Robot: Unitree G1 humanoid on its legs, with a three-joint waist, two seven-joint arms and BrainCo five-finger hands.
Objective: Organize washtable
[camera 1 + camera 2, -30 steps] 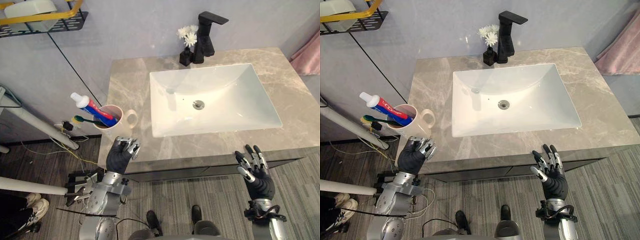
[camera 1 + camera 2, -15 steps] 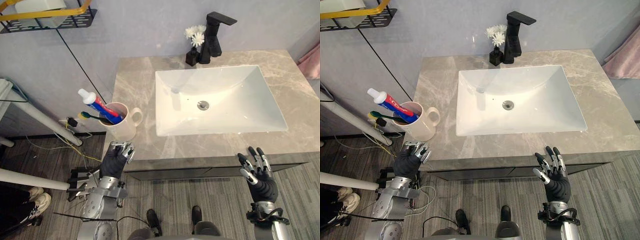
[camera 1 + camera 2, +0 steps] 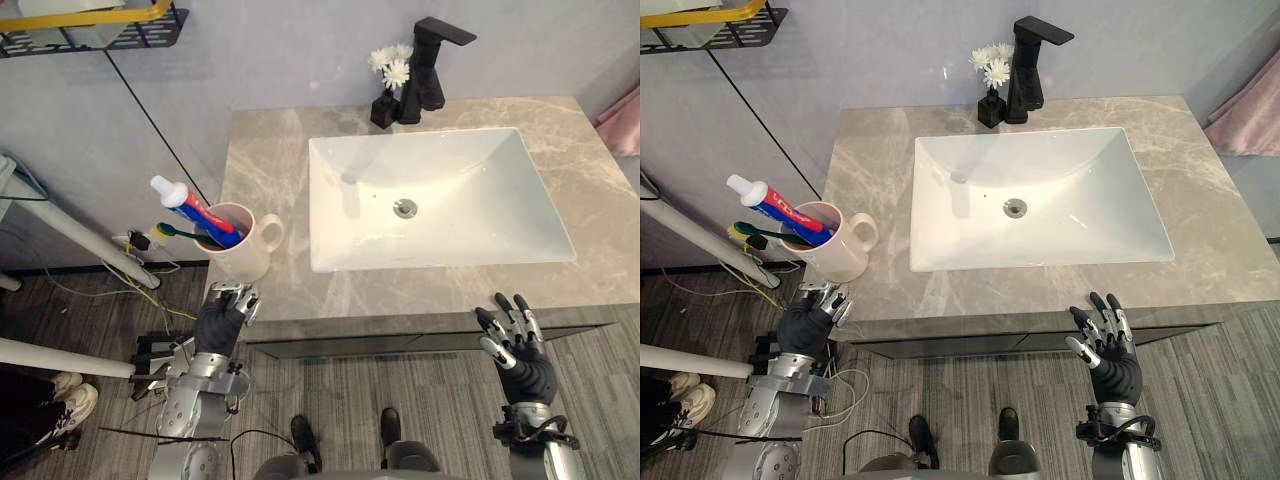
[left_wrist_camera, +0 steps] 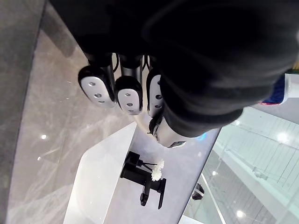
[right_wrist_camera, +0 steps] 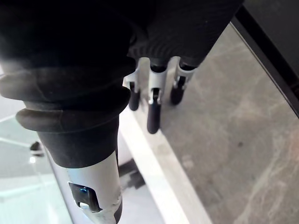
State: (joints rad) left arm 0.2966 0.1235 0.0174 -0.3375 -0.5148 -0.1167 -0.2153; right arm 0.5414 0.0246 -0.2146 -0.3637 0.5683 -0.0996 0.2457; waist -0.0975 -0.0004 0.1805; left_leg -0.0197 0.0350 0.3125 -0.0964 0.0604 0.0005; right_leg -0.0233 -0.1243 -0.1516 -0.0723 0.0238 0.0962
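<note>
Cream mug [image 3: 245,256] holding toothpaste [image 3: 186,208] and toothbrush [image 3: 176,234], left hand [image 3: 218,320] fingers curled empty, right hand [image 3: 524,368] fingers spread.

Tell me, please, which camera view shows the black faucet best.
The right eye view: the black faucet stands whole and unblocked behind the sink. The left eye view shows nearly the same; the left wrist view shows it small, far past the left hand.

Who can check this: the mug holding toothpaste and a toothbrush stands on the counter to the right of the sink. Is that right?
Wrong side. The mug holding toothpaste and a toothbrush stands on the counter to the left of the sink, as the left eye view shows.
</note>
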